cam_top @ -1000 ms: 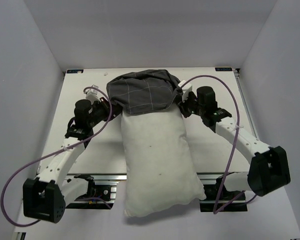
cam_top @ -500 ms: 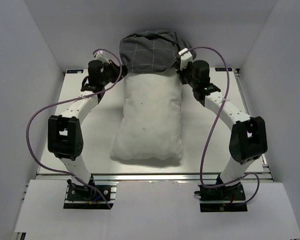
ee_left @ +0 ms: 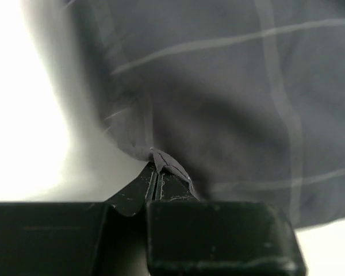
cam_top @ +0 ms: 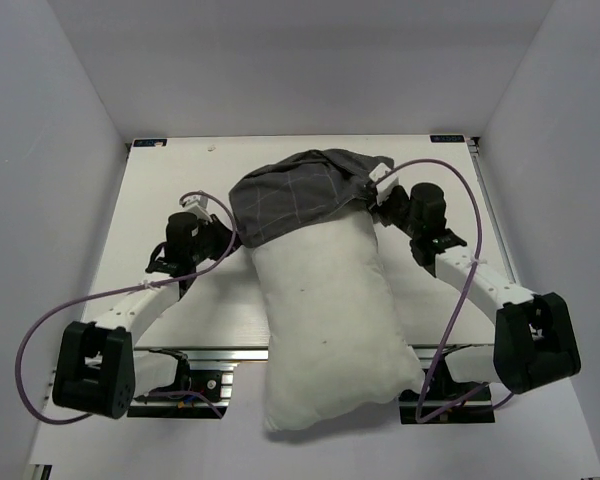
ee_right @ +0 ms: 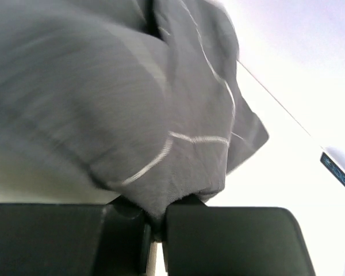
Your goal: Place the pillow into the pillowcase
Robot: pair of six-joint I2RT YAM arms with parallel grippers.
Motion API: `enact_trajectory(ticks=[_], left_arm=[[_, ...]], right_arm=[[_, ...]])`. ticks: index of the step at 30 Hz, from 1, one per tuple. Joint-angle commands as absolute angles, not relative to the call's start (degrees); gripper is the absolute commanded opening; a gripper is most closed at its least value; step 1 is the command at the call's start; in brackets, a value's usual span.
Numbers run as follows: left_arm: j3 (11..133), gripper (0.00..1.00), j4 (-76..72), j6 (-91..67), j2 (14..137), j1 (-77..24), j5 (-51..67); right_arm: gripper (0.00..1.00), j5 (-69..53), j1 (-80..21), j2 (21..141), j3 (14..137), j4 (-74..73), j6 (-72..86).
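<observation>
The off-white pillow (cam_top: 330, 320) lies lengthwise down the middle of the table, its near end hanging over the front edge. The dark grey grid pillowcase (cam_top: 300, 190) covers only its far end. My left gripper (cam_top: 223, 233) is shut on the pillowcase's left hem; the pinched fabric shows in the left wrist view (ee_left: 167, 164). My right gripper (cam_top: 378, 197) is shut on the right hem, which bunches between its jaws in the right wrist view (ee_right: 178, 172). The rest of the pillow is bare.
The white table (cam_top: 180, 190) is enclosed by white walls at the back and both sides. Purple cables (cam_top: 450, 170) loop from both arms. The arm bases (cam_top: 190, 380) sit at the near rail beside the pillow's overhanging end.
Both grippers have pulled back toward the near side with the pillowcase, after reaching far half a second ago. The pillow has slid nearer, over the front edge again.
</observation>
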State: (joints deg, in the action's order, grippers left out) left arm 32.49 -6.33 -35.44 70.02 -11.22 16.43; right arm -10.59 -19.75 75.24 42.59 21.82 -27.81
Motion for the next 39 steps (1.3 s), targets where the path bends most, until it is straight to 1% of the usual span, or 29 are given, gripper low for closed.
enact_trajectory(ticks=[1,2,3,4,6,7,9,10,11,12,13,14,15,16,17,18,19,20,21,24,27,28,30,32,33,34,35,37,39], left_arm=[[33.7,0.0,-7.7,-36.1,67.2,-10.9,12.6],[35.0,0.0,-6.7,-36.0,68.3,-10.9,12.7],[38.1,0.0,-4.7,-36.1,69.5,-10.9,13.3],[40.1,0.0,-3.7,-36.1,72.4,-10.9,13.6],[43.6,0.0,-1.8,-36.1,75.4,-10.9,15.0],[46.9,0.0,-1.2,-36.1,78.0,-10.9,15.3],[49.7,0.0,-0.4,-36.1,80.0,-10.8,15.9],[51.7,0.0,-0.3,-36.3,81.3,-10.9,15.9],[52.4,0.0,-0.4,-36.5,81.7,-10.8,16.1],[52.9,0.0,-0.9,-36.9,82.1,-10.8,16.5],[53.7,0.0,-1.2,-37.2,82.4,-10.8,16.9],[54.0,0.0,-2.0,-37.4,82.6,-10.8,17.0],[54.2,0.0,-2.5,-38.1,82.7,-10.8,17.2],[54.6,0.0,-2.9,-38.3,82.9,-10.8,17.8],[54.8,0.0,-3.4,-38.5,83.1,-10.8,18.2],[55.2,0.0,-3.6,-38.9,83.3,-10.8,18.4],[55.8,0.0,-3.8,-39.2,83.5,-10.8,19.1],[56.2,0.0,-4.1,-39.3,83.9,-10.8,19.4],[56.6,0.0,-4.3,-39.7,84.1,-10.8,19.6],[58.1,0.0,-4.7,-40.2,85.1,-10.8,20.7],[59.0,0.0,-5.0,-40.5,85.6,-10.8,21.7],[59.1,0.0,-5.3,-40.6,85.6,-10.8,22.1],[59.2,0.0,-5.6,-41.1,85.7,-10.8,22.9],[59.2,0.0,-6.1,-41.6,85.5,-10.8,24.0],[59.2,0.0,-6.2,-41.7,85.4,-10.8,24.3],[59.2,0.0,-6.2,-41.8,84.8,-10.8,24.5],[59.0,0.0,-6.4,-41.9,84.4,-10.8,24.8],[58.2,0.0,-6.7,-42.4,83.0,-10.8,25.3],[57.6,0.0,-7.4,-42.7,81.9,-10.8,25.9]], right_arm=[[0.0,-12.1,-19.6,79.1,51.1,18.7,-26.2],[0.02,-10.8,-19.5,80.8,53.2,16.8,-25.8],[0.07,-9.7,-19.3,82.5,57.3,15.0,-25.3],[0.25,-8.4,-19.2,85.4,59.5,11.2,-25.4],[0.43,-8.9,-18.0,87.4,63.6,8.1,-26.0],[0.56,-9.1,-17.5,88.1,67.3,7.0,-26.0],[0.65,-11.4,-15.1,88.1,70.9,3.7,-26.2],[0.67,-13.3,-14.3,87.9,74.9,2.1,-26.1],[0.7,-14.6,-12.5,87.9,77.4,-3.4,-25.9],[0.74,-16.3,-11.3,87.7,79.9,-6.5,-26.3],[0.75,-21.0,-10.4,87.4,84.2,-9.9,-26.9],[0.78,-24.3,-8.5,87.2,86.0,-17.2,-28.2],[0.84,-28.2,-7.8,86.2,87.6,-21.6,-30.4],[0.86,-36.3,-7.3,85.4,89.2,-25.7,-37.1],[0.87,-40.5,-6.7,84.4,89.1,-29.3,-41.1],[0.89,-45.0,-6.7,81.9,88.8,-37.0,-46.4],[0.89,-51.9,-6.8,80.7,87.2,-40.5,-56.0],[0.89,-54.7,-7.4,79.6,86.4,-43.2,-59.4],[0.89,-56.4,-8.3,78.3,85.8,-46.1,-61.4],[0.89,-51.7,-14.7,79.2,85.6,-47.2,-61.6],[0.89,-56.3,-17.2,81.1,88.3,-49.6,-62.5],[0.89,-57.4,-20.9,81.6,89.3,-53.0,-63.6],[0.89,-54.8,-26.3,81.9,89.0,-53.8,-64.2],[0.9,-46.4,-33.7,81.3,85.5,-45.8,-59.7],[0.89,-42.5,-35.8,80.3,83.0,-41.1,-53.4],[0.89,-36.4,-37.1,79.9,78.3,-37.4,-52.0],[0.89,-33.3,-39.3,79.8,76.4,-31.2,-50.0],[0.89,-25.3,-41.3,80.9,73.4,-28.3,-46.9],[0.89,-22.2,-41.7,83.0,72.2,-27.2,-46.6]])
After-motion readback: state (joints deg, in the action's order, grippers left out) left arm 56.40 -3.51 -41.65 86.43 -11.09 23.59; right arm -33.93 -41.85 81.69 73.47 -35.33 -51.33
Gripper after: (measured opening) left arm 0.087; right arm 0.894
